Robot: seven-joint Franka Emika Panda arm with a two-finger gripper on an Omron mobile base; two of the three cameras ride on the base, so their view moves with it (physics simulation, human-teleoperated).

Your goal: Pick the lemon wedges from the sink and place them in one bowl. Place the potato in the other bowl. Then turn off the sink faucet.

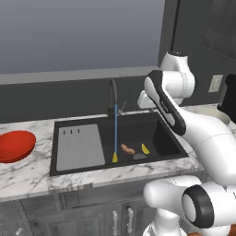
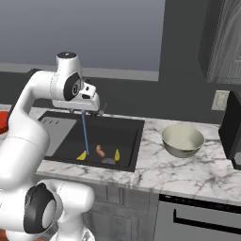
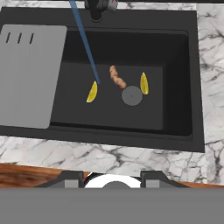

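Observation:
The black sink (image 3: 175, 78) holds two yellow lemon wedges (image 3: 92, 92) (image 3: 144, 83) with the orange-brown potato (image 3: 117, 77) between them, beside the round drain (image 3: 132, 96). A blue stream of water (image 3: 85, 43) runs from the faucet (image 1: 113, 97) onto the basin floor near the left wedge. My gripper (image 3: 111, 178) hangs high above the sink's front edge, open, with nothing between its fingers. The red bowl (image 1: 16, 145) sits on the counter left of the sink. On the right counter stands the grey-beige bowl (image 2: 182, 139).
A grey drainboard panel (image 3: 30, 74) covers the sink's left part. A black appliance (image 2: 231, 132) stands at the far right of the marble counter (image 2: 188, 174), beside a wall outlet (image 2: 220, 100). My own arm (image 1: 193, 124) reaches across the sink's right side.

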